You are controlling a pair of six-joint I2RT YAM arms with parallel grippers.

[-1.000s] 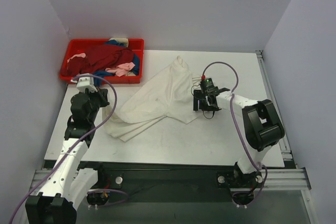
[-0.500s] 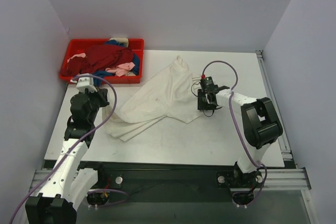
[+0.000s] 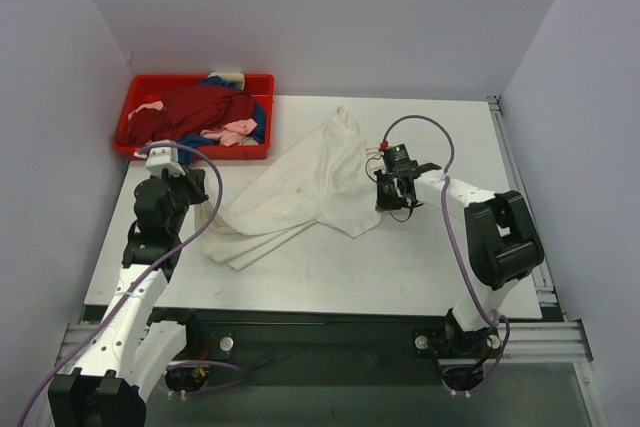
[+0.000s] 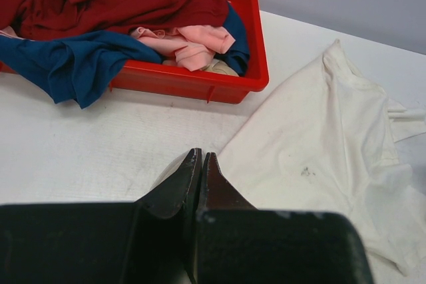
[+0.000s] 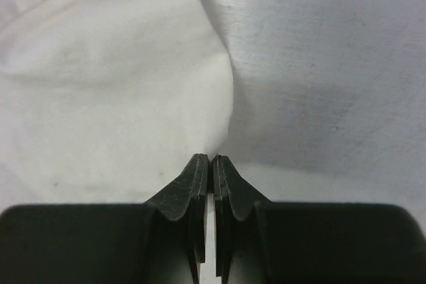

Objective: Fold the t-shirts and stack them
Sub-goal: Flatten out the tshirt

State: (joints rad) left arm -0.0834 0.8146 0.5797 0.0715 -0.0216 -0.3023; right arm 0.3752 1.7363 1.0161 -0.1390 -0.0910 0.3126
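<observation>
Across the desk (image 3: 420, 267): large cream-white cloth t-shirt (image 3: 300, 192), spread diagonally. Right claw (image 5: 211, 164) pinched shut on its right edge, bare desk beyond. Left claw (image 4: 201, 164) closed on the left edge, holding it up off the desk. Dark red, blue, pink t-shirts (image 3: 205, 107) heaped in red plastic tray (image 3: 190, 151).

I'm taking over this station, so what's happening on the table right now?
The right arm has its jaws shut on the right edge of a white t-shirt lying rumpled on the table. The left arm, jaws shut on the shirt's left side, holds that side up off the table. A heap of red, blue and pink shirts waits in the red tray, not yet folded.
</observation>
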